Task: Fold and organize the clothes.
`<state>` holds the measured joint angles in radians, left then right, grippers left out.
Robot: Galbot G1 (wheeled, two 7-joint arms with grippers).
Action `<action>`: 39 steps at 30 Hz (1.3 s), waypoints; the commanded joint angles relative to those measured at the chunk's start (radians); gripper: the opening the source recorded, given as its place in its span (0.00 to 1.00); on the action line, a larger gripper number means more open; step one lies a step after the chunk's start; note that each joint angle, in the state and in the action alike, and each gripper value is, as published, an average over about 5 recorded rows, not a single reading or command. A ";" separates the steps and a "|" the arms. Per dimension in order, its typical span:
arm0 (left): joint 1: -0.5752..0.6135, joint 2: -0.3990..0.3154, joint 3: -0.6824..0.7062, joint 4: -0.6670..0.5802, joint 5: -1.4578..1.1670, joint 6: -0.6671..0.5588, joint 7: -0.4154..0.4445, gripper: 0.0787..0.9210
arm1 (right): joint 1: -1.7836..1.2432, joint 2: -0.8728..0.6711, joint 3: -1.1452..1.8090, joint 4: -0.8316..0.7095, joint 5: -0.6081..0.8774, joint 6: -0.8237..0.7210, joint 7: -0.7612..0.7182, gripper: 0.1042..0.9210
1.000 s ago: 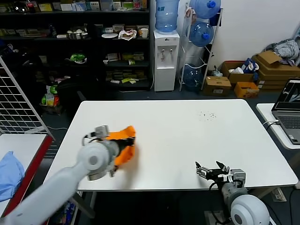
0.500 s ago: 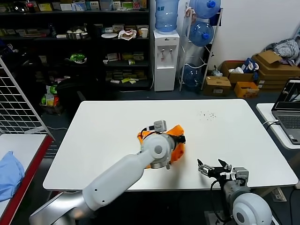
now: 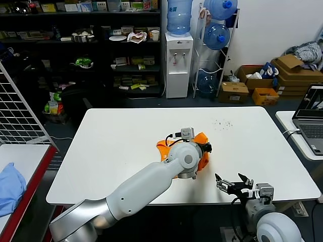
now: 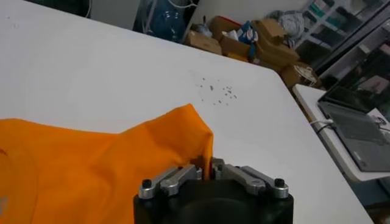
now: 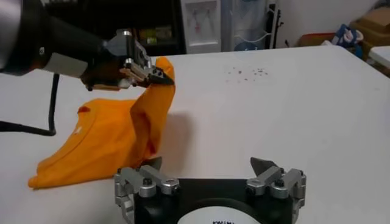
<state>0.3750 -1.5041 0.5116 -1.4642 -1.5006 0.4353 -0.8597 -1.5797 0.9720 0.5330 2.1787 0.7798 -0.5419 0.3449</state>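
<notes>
Orange T-shirt (image 5: 116,137) fold, seemingly pinched in left gripper (image 5: 159,75).

No text, label, brand or number can be read anywhere in these views. The packets on the dark shelves (image 3: 75,45) carry print too small to make out, and letters at the lower edge of the right wrist view, on the right gripper (image 5: 210,176) housing, are cut off and illegible.

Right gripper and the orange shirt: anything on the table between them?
Nothing: bare white table separates the right gripper from the shirt, clearest in the right wrist view.
</notes>
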 commanded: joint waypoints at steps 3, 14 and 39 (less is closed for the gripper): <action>0.007 0.014 -0.001 -0.062 0.067 0.016 0.002 0.24 | -0.042 -0.032 0.029 0.024 0.000 0.018 -0.015 1.00; 0.466 0.581 -0.391 -0.482 0.610 -0.146 0.482 0.61 | -0.058 -0.053 0.169 -0.084 -0.205 0.367 -0.296 1.00; 1.608 0.113 -1.127 -0.772 1.335 -0.769 0.996 1.00 | -0.420 0.447 0.322 -0.100 -0.531 0.935 -0.563 1.00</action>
<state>1.6740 -1.2440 -0.4475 -2.1229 -0.3178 -0.1892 0.0136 -1.8642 1.2336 0.8096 2.0919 0.3991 0.1926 -0.1378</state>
